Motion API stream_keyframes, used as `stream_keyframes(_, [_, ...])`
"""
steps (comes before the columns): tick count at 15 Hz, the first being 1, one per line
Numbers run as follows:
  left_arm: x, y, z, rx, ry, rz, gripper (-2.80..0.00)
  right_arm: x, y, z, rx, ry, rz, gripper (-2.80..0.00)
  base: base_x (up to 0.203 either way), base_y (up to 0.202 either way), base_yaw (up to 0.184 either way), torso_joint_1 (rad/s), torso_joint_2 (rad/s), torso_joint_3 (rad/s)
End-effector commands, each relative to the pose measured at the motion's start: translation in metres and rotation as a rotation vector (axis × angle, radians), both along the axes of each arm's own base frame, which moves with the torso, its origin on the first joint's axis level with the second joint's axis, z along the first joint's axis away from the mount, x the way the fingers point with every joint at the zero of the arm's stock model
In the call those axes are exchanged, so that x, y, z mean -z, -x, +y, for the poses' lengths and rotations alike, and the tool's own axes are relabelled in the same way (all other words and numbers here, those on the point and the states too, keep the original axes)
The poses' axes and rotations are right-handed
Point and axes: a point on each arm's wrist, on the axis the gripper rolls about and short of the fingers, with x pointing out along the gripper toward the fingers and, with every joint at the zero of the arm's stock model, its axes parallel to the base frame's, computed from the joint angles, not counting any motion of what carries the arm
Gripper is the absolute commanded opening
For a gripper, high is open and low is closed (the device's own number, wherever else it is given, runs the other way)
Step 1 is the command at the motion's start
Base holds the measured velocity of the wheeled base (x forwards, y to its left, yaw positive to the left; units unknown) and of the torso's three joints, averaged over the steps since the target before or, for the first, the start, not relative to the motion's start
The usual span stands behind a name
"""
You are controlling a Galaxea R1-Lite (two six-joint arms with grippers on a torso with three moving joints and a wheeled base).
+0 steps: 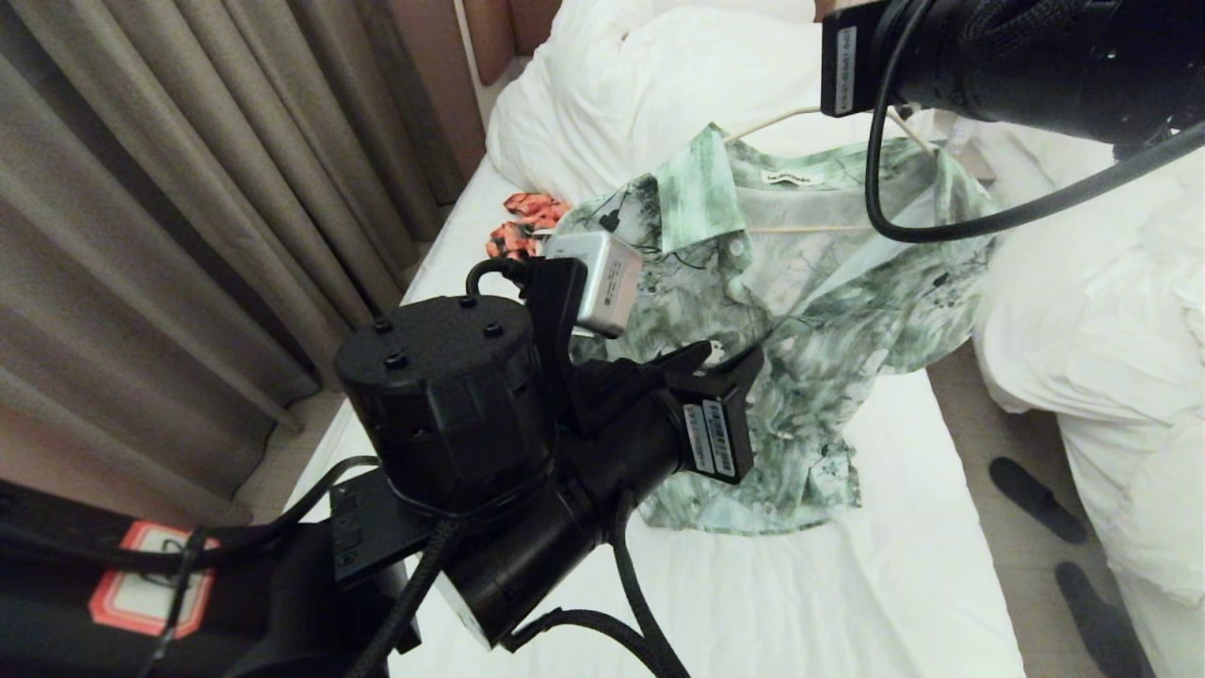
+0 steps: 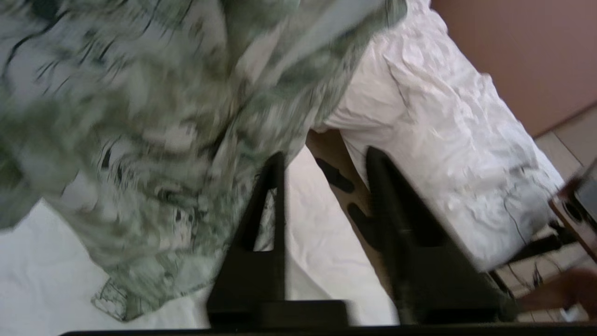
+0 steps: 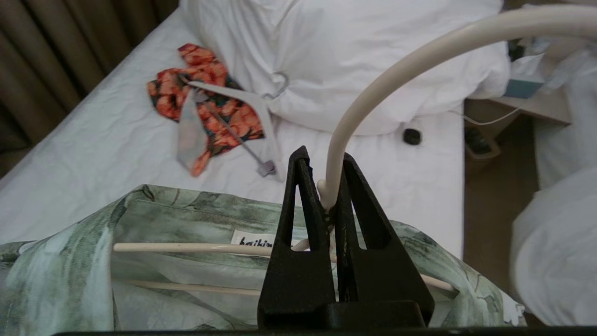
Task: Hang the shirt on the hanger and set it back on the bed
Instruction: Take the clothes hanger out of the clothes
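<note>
The green and white shirt (image 1: pixel 828 301) hangs on the cream wire hanger (image 1: pixel 810 229), its lower half draped on the bed (image 1: pixel 847 584). In the right wrist view my right gripper (image 3: pixel 324 156) is shut on the hanger (image 3: pixel 373 88) at the base of its hook, just above the shirt's collar (image 3: pixel 186 219). In the head view both arms show, the right at the top right and the left from the lower left to the centre. My left gripper (image 1: pixel 727 358) sits over the shirt's lower front. Seen from its own wrist, the left gripper (image 2: pixel 326 156) is open and empty, the shirt (image 2: pixel 140 116) beside one finger.
An orange-red garment (image 3: pixel 205 93) on a flat white hanger (image 3: pixel 233 93) lies near the bunched duvet (image 1: pixel 621 94). A second bed heaped with bedding (image 1: pixel 1111 330) stands right of a narrow aisle holding dark slippers (image 1: pixel 1036 499). Curtains (image 1: pixel 188 188) hang on the left.
</note>
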Motion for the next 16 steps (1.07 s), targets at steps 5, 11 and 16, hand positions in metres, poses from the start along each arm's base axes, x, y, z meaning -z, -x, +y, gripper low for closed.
stream_keyframes(5, [-0.004, -0.005, -0.001, -0.053, 0.021, -0.008, 0.0, 0.013, 0.004, 0.02, -0.042, -0.001, 0.039, -2.8, 0.0, 0.0, 0.0, 0.0, 0.0, 0.0])
stream_keyframes(11, [-0.01, -0.021, 0.011, -0.12, 0.008, -0.073, 0.0, 0.02, 0.012, 0.031, -0.077, 0.011, 0.063, -2.8, 0.0, 0.0, 0.0, 0.0, 0.0, 0.0])
stream_keyframes(16, [-0.014, -0.033, 0.021, -0.18, -0.017, -0.141, 0.0, 0.02, 0.019, 0.039, -0.099, 0.013, 0.064, -2.8, 0.0, 0.0, 0.0, 0.0, 0.0, 0.0])
